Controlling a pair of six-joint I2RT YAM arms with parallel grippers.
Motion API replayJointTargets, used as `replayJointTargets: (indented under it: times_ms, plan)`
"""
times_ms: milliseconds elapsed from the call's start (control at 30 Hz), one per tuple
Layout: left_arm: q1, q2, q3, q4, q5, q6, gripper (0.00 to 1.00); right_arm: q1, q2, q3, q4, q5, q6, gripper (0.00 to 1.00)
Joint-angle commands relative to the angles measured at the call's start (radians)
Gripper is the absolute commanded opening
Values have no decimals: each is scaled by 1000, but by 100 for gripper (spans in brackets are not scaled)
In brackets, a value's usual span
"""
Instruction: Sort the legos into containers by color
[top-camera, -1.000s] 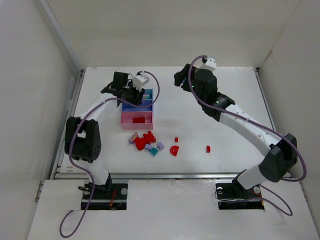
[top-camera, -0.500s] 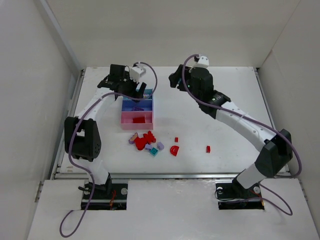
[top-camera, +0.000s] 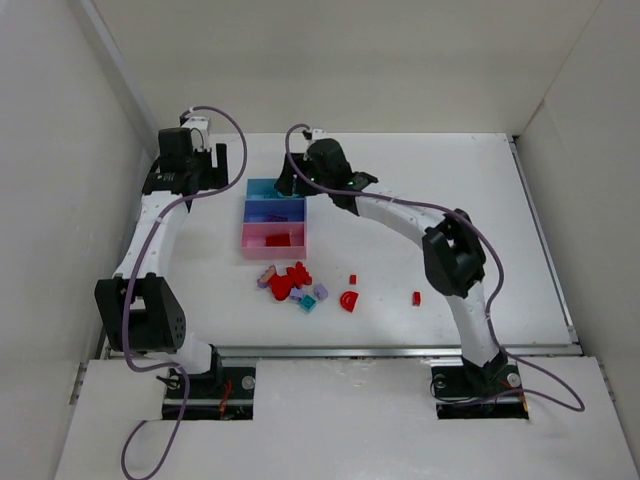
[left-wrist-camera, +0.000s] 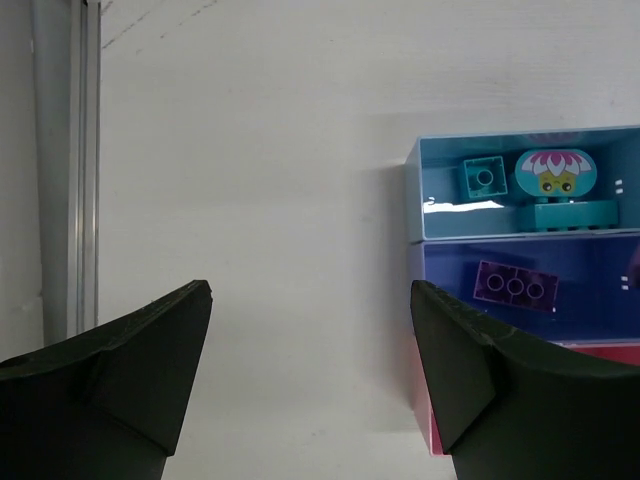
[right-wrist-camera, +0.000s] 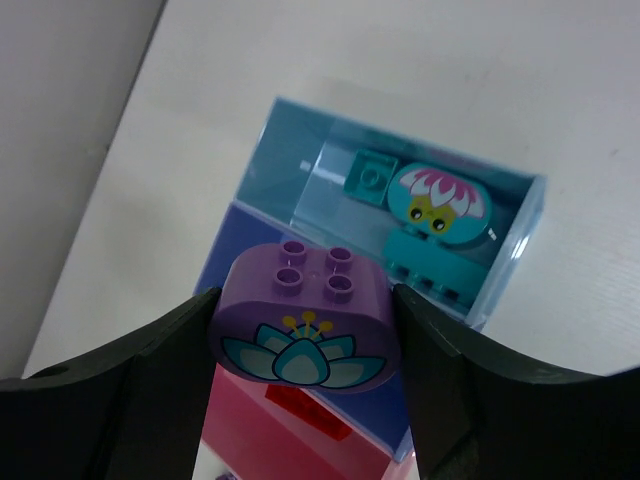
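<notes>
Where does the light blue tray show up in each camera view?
Top external: light blue tray, left of centre, partly under the right gripper.
Left wrist: right edge, mid-height.
Right wrist: upper centre, behind the held lilac brick.
Shared landmark: the purple-blue tray joined to it.

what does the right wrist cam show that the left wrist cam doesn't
Only the right wrist view: a lilac rounded plastic brick with a lotus print, clamped in the right jaws, and a red brick in the pink plastic tray. Only the left wrist view: a flat purple three-stud brick in the purple-blue tray, a metal rail at the picture's left, and the left jaws open and empty. Both: the light blue tray holding a small teal square brick and a teal piece with a flower face.
</notes>
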Motion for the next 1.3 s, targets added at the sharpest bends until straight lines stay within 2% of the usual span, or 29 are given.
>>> replayJointTargets:
  times_ms: [0,133,167,233,267,367,400,433,733,867,900,1000,1033,1100,1133,1167,1200,1267]
  plan:
    - [-11,-51,-34,8,-20,-28,78,23,3,83,-4,-68,-6,20]
    - [-11,-62,-44,8,-11,-19,78,32,41,95,-4,-68,-6,35]
    - [-11,-62,-44,8,-11,-19,78,32,41,95,-15,-68,-6,44]
    - [-11,-62,-44,8,0,-19,78,32,50,95,-27,-68,-6,55]
    - [-11,-62,-44,18,12,-19,78,32,50,104,-27,-68,-6,64]
    - [-11,-62,-44,18,24,-19,78,32,50,104,-47,-68,-6,79]
    - [-11,-62,-44,18,33,-19,78,32,50,104,-47,-68,-6,97]
    - [-11,-62,-44,18,33,-19,78,32,50,104,-47,-68,-6,100]
    - [-11,-62,-34,18,52,-19,78,41,-28,92,-56,-48,-102,100]
    - [-11,-62,-34,18,72,-8,78,41,-179,34,-144,96,-183,100]
    - [-11,-62,-34,18,72,-8,78,41,-221,-28,-208,223,-196,100]
    - [-22,-62,-10,8,108,12,78,41,-399,-174,-311,459,-205,100]
    - [-22,-62,-1,8,109,12,77,30,-437,-269,-401,472,-205,100]
    - [-31,-41,14,8,119,12,77,4,-532,-357,-514,463,-120,100]
    - [-31,-41,24,8,119,2,77,-38,-564,-407,-600,413,-77,100]
    - [-31,-31,38,8,119,2,77,-68,-638,-532,-624,375,-3,97]
    - [-41,-31,38,8,119,2,77,-95,-678,-602,-633,336,19,89]
    - [-54,-31,38,8,119,2,77,-155,-747,-773,-648,267,51,85]
